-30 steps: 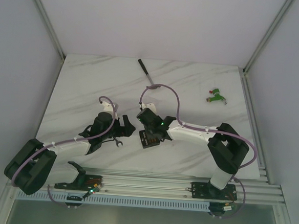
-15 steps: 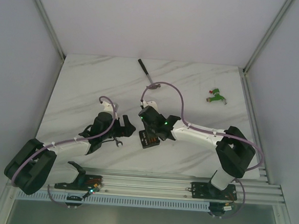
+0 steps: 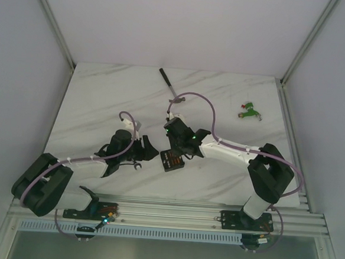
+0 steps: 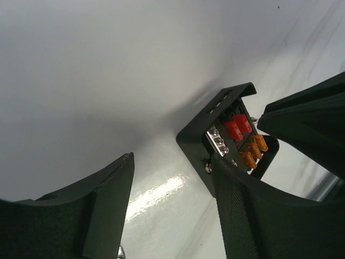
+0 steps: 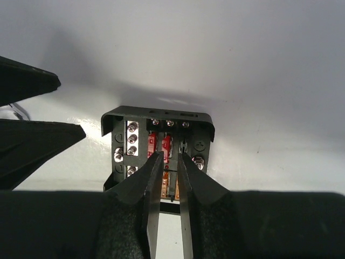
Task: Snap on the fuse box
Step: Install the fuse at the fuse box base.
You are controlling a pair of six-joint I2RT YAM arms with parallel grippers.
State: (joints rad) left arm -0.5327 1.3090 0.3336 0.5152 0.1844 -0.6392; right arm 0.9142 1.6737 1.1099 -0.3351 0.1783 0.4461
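The fuse box (image 3: pixel 171 161) is a small black square box lying on the white marble table, with red and orange fuses showing in its open top. My right gripper (image 3: pixel 173 151) hangs directly over it. In the right wrist view its fingertips (image 5: pixel 170 157) stand a narrow gap apart above the fuse rows of the fuse box (image 5: pixel 129 141), with nothing seen between them. My left gripper (image 3: pixel 147 148) is just left of the box and open. The left wrist view shows its jaws (image 4: pixel 172 162) wide apart, and the fuse box (image 4: pixel 195 141) lies beyond the right finger.
A small wrench (image 3: pixel 137 165) lies under the left gripper. A black-handled tool (image 3: pixel 167 80) lies at the back of the table. A green-and-red connector piece (image 3: pixel 249 111) sits at the back right. A metal rail (image 3: pixel 172 214) runs along the near edge.
My left arm has reached right, closer to the fuse box, and its jaws have narrowed a little. My right gripper has shifted slightly back over the box and its gap has shrunk.
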